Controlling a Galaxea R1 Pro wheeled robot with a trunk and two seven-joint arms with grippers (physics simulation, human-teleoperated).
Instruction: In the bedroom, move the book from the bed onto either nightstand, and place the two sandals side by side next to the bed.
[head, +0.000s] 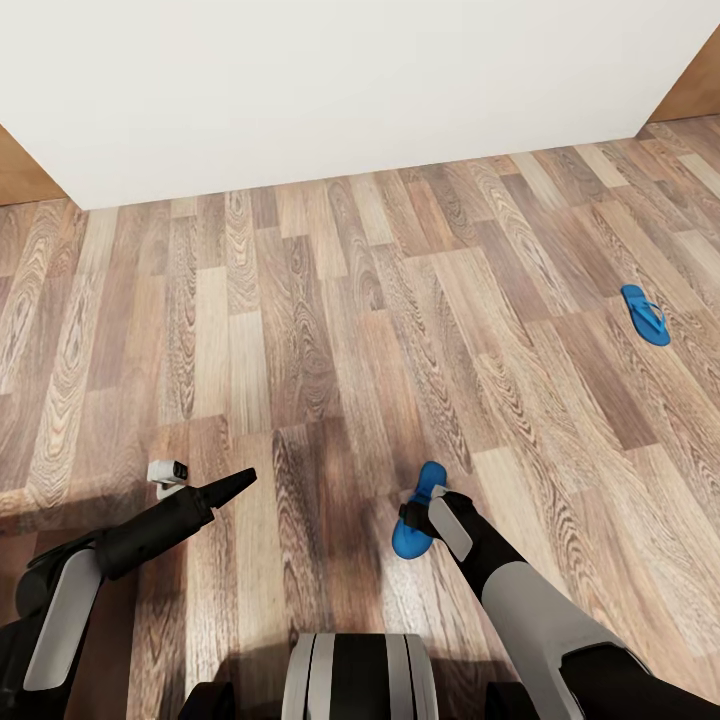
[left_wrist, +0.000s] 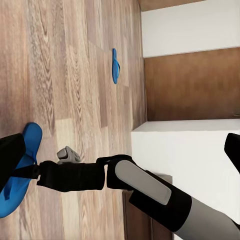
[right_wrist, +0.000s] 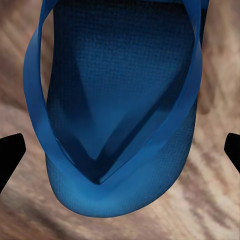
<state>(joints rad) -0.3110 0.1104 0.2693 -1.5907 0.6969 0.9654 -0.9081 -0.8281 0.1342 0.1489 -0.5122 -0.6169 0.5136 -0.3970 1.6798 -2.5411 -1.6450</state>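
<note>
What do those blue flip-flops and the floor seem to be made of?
The sandal under the right gripper looks like matte foam or rubber: its sole shows a fine pebbled texture, with smooth thin straps. The other sandal looks alike. The floor looks like wood planks, grain and seams visible, with a slight sheen.

We see one sandal (head: 418, 510) on the floor (head: 300, 330) under our right hand (head: 425, 512); the other sandal (head: 645, 314) lies well apart, right and farther ahead.

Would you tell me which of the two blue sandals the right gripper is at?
The near sandal, directly at the right gripper; the other sandal lies apart, far to the right.
</note>
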